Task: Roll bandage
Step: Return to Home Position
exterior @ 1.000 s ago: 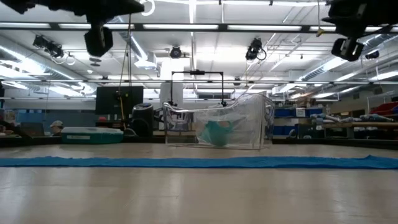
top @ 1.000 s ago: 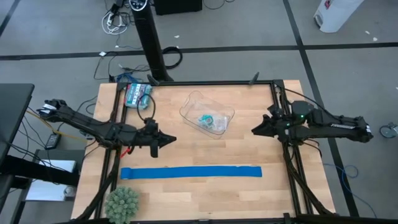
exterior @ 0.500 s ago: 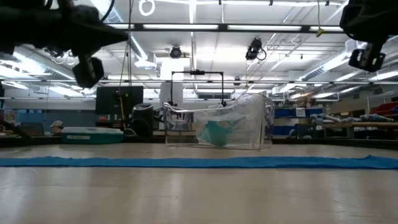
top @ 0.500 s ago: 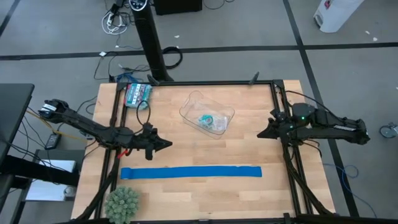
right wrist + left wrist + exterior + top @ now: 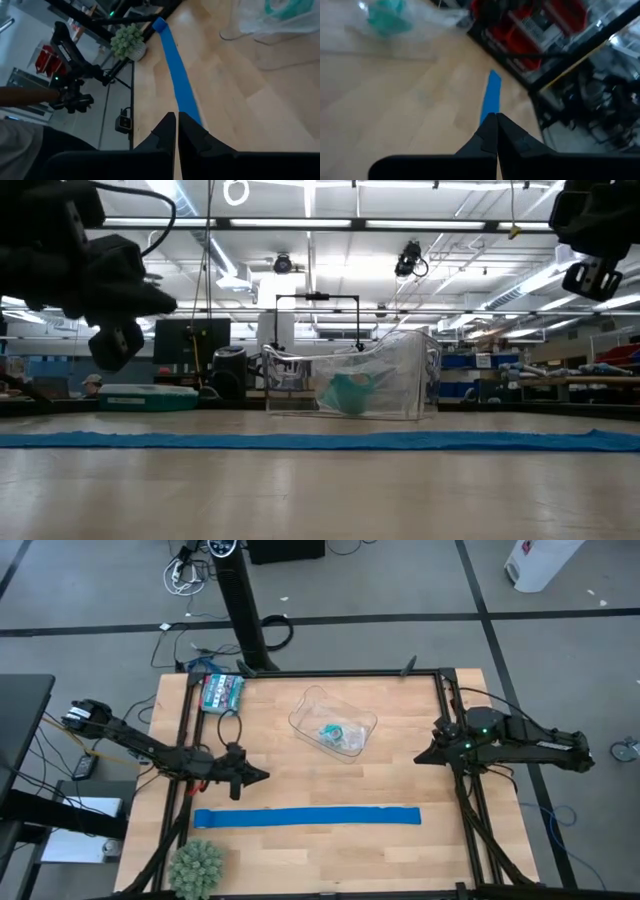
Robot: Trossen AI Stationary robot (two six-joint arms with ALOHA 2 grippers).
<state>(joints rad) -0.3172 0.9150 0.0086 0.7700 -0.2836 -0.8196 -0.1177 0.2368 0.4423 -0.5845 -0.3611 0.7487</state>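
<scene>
Both arms are up off the surface (image 5: pixel 400 860) and neither one has anything in it. The left gripper (image 5: pixel 258 776) hangs over the left side, just past the left end of the blue strip (image 5: pixel 308 817) on the far side of it. In its wrist view its fingers (image 5: pixel 489 131) are clenched tight against each other with nothing between them. The right gripper (image 5: pixel 420 757) sits over by the right edge, pointing in toward the middle. Same deal there: fingers (image 5: pixel 169 129) pressed together, empty.

The bandage (image 5: pixel 333 732) is the blue strip; a little teal roll is lying inside the transparent bin (image 5: pixel 305 705), which stands in the middle of the far half of the surface. From table height you can see the teal lump (image 5: pixel 345 393) through the bin's clear wall (image 5: pixel 420 380). It looks wrapped in a crinkly clear bag (image 5: pixel 260 22).

The blue strip lies flat and stretched out straight across the near half, well apart from the bin. A small spiky green plant (image 5: pixel 196 865) sits at the near left corner, just beyond the strip's left end, and a teal packet (image 5: pixel 221 692) is at the far left corner.
</scene>
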